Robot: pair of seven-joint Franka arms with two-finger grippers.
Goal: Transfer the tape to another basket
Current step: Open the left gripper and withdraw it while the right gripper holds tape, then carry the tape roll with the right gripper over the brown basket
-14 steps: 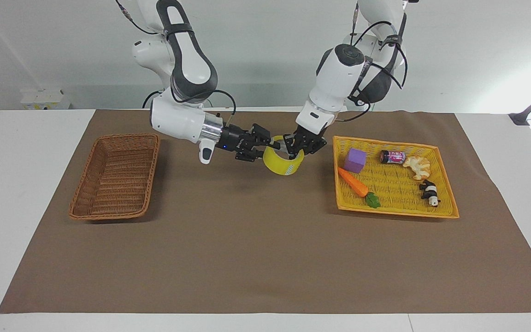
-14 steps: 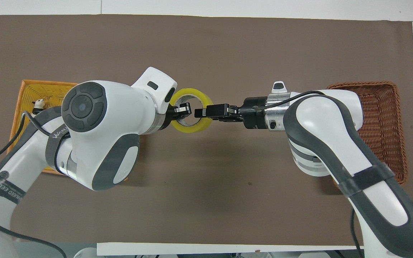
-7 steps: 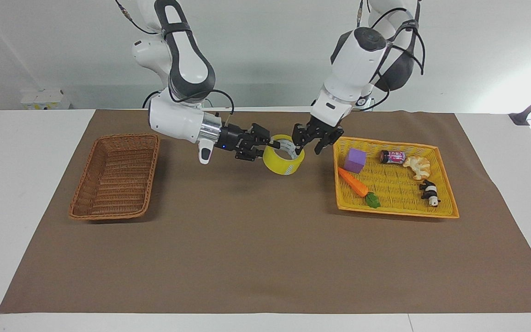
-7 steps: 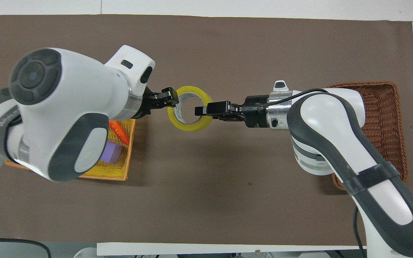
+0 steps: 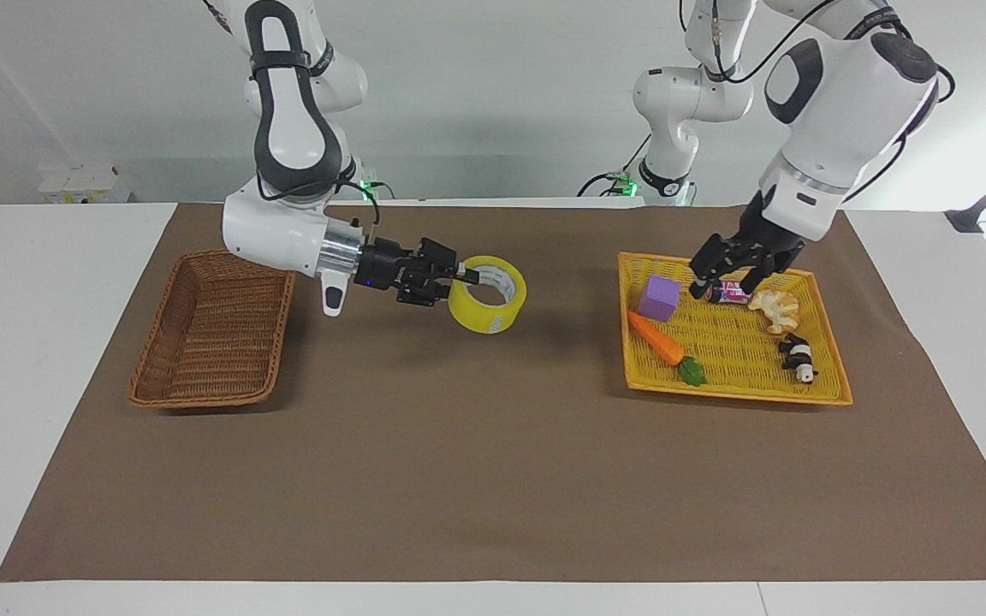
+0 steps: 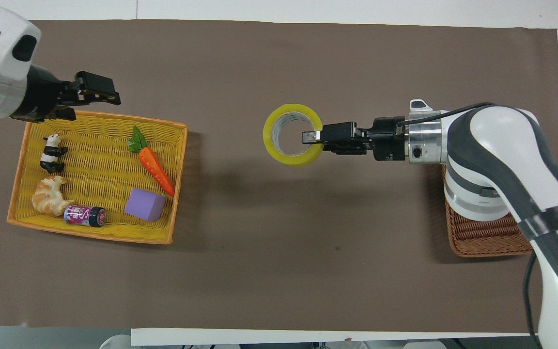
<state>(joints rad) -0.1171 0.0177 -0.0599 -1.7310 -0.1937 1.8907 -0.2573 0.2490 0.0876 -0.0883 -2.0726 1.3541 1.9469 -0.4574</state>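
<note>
Handover completed. A second earlier both hands met at the tape above the middle of the brown mat; half a second earlier the left hand had let go and drawn just clear of the roll. Now the left hand has pulled away to the left arm's end of the bench and hangs over the yellow plastic basket, above its edge, its fingers spread wide and holding nothing. The right hand has carried the tape a short way toward the wicker basket.

The tape is in the air over bare mat, between the two baskets and closer to the plastic one, well clear of both. The right hand reaches in level from the wicker basket's side and is clamped on the roll's wall, one finger inside the white core; the roll hangs tilted from the fingertips, its opening facing partly upward.

The wicker basket lies at the right arm's end of the mat, with the right arm's wrist over its corner in the overhead view. In the plastic basket lie a purple cube, a toy carrot, a toy cat, the can and a toy panda.
</note>
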